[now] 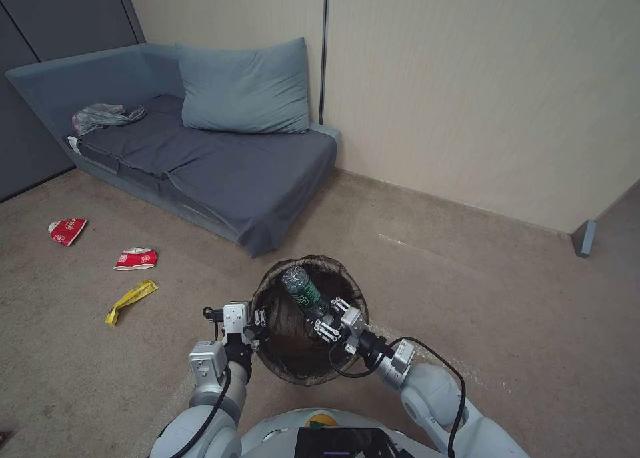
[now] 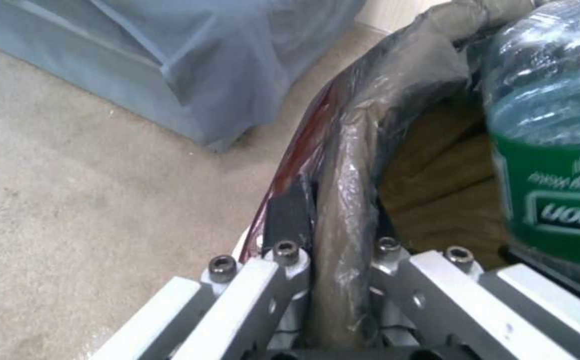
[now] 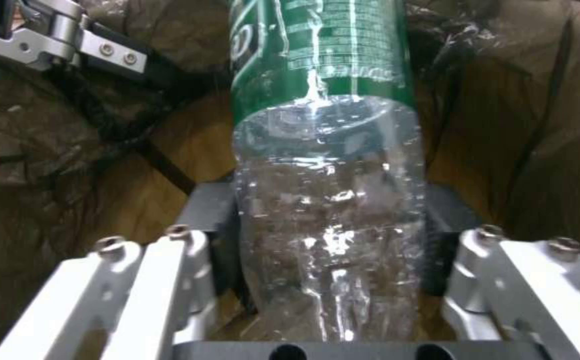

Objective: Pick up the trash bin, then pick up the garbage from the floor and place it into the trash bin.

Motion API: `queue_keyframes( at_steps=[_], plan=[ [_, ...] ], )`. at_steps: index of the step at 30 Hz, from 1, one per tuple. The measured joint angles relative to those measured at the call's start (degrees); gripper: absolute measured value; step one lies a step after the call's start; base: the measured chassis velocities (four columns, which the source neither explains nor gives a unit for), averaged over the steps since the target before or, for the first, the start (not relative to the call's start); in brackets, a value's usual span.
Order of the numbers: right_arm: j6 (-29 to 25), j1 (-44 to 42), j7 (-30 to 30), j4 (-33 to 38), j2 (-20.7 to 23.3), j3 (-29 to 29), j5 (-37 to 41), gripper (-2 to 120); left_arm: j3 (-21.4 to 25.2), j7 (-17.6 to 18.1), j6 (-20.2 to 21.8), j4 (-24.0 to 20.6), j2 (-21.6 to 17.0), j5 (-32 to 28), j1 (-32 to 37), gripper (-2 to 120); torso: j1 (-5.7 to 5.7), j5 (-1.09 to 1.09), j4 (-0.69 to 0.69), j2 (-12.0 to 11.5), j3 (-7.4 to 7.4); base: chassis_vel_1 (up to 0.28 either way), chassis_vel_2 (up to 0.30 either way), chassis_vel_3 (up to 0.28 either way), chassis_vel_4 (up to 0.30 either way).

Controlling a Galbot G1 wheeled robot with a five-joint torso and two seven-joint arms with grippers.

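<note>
The trash bin (image 1: 347, 275), lined with a dark brown bag, hangs just in front of my body. My left gripper (image 1: 257, 325) is shut on its rim (image 2: 353, 165), one finger inside and one outside. My right gripper (image 1: 325, 321) is opening to release the clear bottle with a green label (image 1: 303, 290) over the bin's open mouth. The bottle (image 3: 330, 200) sits between the black pads, with the liner (image 3: 56, 150) behind it. On the carpet to the left lie two crushed red-and-white cups (image 1: 67, 231) (image 1: 137, 259) and a yellow wrapper (image 1: 131, 301).
A grey-blue sofa (image 1: 200, 158) with a pillow (image 1: 247, 88) and a crumpled plastic bag (image 1: 103, 117) stands against the far wall. A small grey block (image 1: 585, 238) sits at the wall's corner on the right. Open carpet stretches to the right.
</note>
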State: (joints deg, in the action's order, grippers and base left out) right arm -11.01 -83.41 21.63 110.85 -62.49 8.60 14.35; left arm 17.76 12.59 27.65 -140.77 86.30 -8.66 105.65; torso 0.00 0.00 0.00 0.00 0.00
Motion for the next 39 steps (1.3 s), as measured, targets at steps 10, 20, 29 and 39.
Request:
queue_keyframes(
  at_steps=[10, 20, 29, 39],
  plan=[
    [-1.07, -1.48, 0.19, 0.87, 0.13, 0.46, -1.46, 90, -0.06, -0.71, -0.40, 0.61, 0.09, 1.59, -0.13, 3, 0.00, 0.00, 0.00, 0.00, 0.00, 0.000, 0.000, 0.000, 0.000],
    [-1.40, -3.92, -0.93, 5.84, 0.71, 1.33, -2.75, 100, 0.33, -1.05, -0.55, 1.18, 0.13, 2.50, -0.38, 3, 0.00, 0.00, 0.00, 0.00, 0.00, 0.000, 0.000, 0.000, 0.000],
    [-1.27, -7.46, -6.02, 17.16, -2.12, 10.22, 0.88, 100, 0.52, -1.21, -0.83, 2.12, 0.16, 3.56, -1.24, 3, 0.00, 0.01, 0.00, 0.00, 0.00, 0.000, 0.000, 0.000, 0.000],
    [0.05, -16.50, -15.45, 25.63, -14.10, 20.72, -4.77, 100, 1.53, -0.98, -1.88, 2.48, -0.17, 3.42, -1.82, 3, 0.00, -0.01, -0.01, 0.00, 0.00, 0.000, 0.000, 0.000, 0.000]
  ],
)
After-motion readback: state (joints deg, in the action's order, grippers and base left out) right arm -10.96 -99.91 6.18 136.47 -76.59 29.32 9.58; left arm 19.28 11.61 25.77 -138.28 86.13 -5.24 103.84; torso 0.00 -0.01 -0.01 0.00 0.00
